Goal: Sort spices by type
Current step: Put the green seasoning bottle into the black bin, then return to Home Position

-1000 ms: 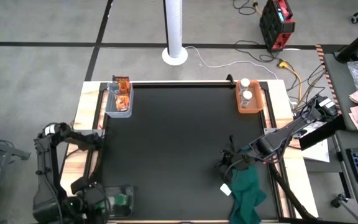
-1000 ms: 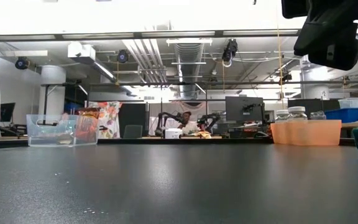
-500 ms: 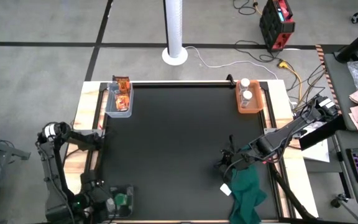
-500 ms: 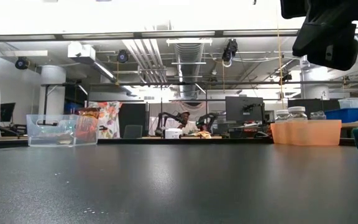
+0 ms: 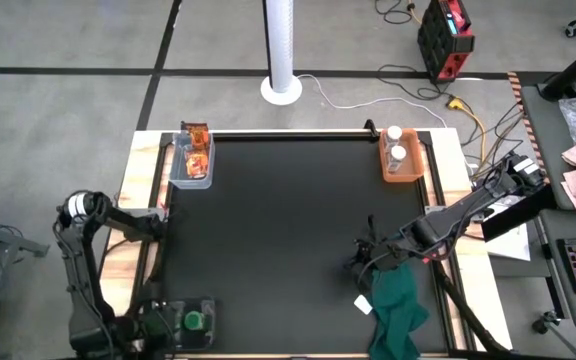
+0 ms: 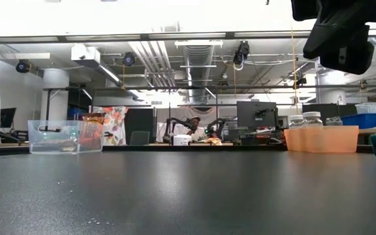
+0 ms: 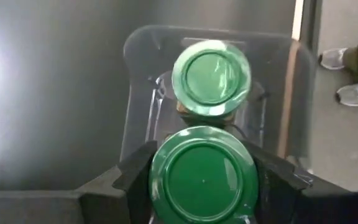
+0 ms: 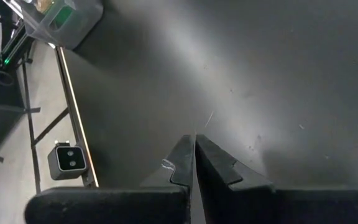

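My left gripper (image 5: pixel 173 322) is at the table's near left corner, shut on a short green-lidded jar (image 7: pixel 204 175) over the near end of a clear bin (image 7: pixel 138 87). A second green-lidded jar (image 7: pixel 211 76) stands in that bin, also seen in the high view (image 5: pixel 194 320). Two orange-copper foil packets (image 5: pixel 197 150) lie in a clear bin at the far left. Two clear white-capped jars (image 5: pixel 396 145) stand in an orange bin (image 5: pixel 402 172) at the far right. My right gripper (image 5: pixel 363 263) is shut and empty above the mat. My left gripper holds the green-lidded jar between its two fingers (image 7: pixel 135 174), one on each side of the jar just below the lid's rim (image 7: pixel 157 186). The jar is upright, lid up. The lid hides the place of contact and whether the jar's base rests in the bin.
A dark green cloth (image 5: pixel 400 312) and a small white paper scrap (image 5: pixel 364 304) lie at the near right, just beside my right gripper. The black mat (image 5: pixel 288 220) covers the table between the bins. A white pole base (image 5: pixel 281 88) stands beyond the far edge.
My left arm has lowered its gripper almost straight down at the table's near left corner. The held jar now sits at the clear bin beside the other green-lidded jar, whose lid shows more plainly in the high view.
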Motion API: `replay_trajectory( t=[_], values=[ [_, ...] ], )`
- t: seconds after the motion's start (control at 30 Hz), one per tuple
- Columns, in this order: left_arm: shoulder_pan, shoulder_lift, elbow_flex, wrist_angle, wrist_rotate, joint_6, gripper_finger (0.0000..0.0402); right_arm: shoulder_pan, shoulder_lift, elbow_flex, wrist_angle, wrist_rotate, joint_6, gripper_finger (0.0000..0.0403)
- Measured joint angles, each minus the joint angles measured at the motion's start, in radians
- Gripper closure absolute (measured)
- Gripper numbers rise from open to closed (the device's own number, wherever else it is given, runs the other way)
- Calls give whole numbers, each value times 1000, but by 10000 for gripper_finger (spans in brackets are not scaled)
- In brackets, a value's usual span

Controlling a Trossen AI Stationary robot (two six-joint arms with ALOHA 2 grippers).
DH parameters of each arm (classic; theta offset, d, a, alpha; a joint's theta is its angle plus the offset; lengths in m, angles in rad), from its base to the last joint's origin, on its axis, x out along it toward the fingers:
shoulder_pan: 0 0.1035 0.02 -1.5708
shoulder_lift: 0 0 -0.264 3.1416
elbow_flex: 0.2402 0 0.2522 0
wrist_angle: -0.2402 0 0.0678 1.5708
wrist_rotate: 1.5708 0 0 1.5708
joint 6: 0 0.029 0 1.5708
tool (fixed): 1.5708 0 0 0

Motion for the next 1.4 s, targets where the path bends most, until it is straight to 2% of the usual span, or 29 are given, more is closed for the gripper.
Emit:
replay_trajectory(
  t=[0.27,0.57,0.77,1.0,1.4],
  values=[
    [-3,-7,-105,61,4,33,217,-16,0,0,4,-1,5,394],
    [-6,-13,-146,150,-8,8,217,-32,0,0,7,-3,-2,394],
    [-3,-10,-148,139,22,-39,163,-42,0,0,7,-2,-5,394],
    [2,-9,-112,100,57,-45,149,-50,0,0,7,0,-16,394],
    [4,-9,88,-153,58,-44,146,-59,0,0,10,0,-19,394]
  ],
)
